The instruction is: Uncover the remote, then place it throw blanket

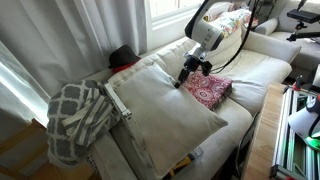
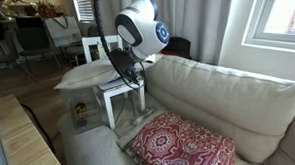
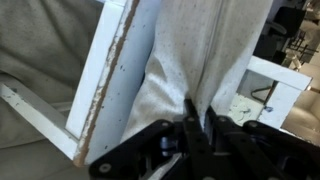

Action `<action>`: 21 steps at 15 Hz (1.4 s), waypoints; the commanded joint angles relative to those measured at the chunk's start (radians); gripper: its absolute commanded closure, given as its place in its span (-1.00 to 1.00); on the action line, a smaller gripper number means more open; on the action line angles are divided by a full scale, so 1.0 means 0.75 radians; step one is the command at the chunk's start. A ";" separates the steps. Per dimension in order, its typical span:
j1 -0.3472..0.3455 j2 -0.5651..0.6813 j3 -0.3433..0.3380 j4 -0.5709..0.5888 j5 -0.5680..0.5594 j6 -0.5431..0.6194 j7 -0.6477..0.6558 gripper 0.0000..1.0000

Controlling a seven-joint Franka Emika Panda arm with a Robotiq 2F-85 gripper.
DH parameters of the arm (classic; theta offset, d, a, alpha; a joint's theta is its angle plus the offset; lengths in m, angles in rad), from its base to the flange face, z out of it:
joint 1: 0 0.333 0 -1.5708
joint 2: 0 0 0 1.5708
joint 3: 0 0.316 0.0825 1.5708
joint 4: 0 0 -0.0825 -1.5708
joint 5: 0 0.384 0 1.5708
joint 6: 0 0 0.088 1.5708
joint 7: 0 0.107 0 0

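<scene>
**Grey cushion (image 1: pixel 170 115) pinched by the gripper (image 1: pixel 186 75) on the sofa (image 1: pixel 262 65); the remote is not made out with certainty.**

In an exterior view the gripper is seen at the upper right corner of the large grey cushion, just beside a red patterned pillow (image 1: pixel 208 90). The throw blanket (image 1: pixel 75 115) is draped over the sofa arm at the left, well apart from the gripper. A white bar (image 1: pixel 117 102) lies between blanket and cushion, but it cannot be told whether this is the remote. In an exterior view the gripper (image 2: pixel 131 74) is seen over the sofa's end, near a white chair (image 2: pixel 112 99), with the red patterned pillow (image 2: pixel 185 144) in the foreground; its fingertips are too dark to be resolved. In the wrist view the gripper (image 3: pixel 197 120) is shown nearly closed, a fold of the grey cushion (image 3: pixel 190 50) nipped between the jaws, with a white frame (image 3: pixel 100 80) at the left.
</scene>
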 commanded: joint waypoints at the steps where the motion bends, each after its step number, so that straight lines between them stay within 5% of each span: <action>1: 0.094 -0.237 0.012 -0.138 -0.134 0.018 0.153 0.95; 6: 0.178 -0.387 0.076 -0.128 -0.189 0.099 0.340 0.95; 13: 0.291 -0.399 0.198 -0.046 -0.167 0.533 0.479 0.95; 15: 0.248 -0.405 0.204 -0.062 -0.171 0.482 0.437 0.81; 21: 0.232 -0.402 0.201 -0.067 -0.171 0.481 0.436 0.81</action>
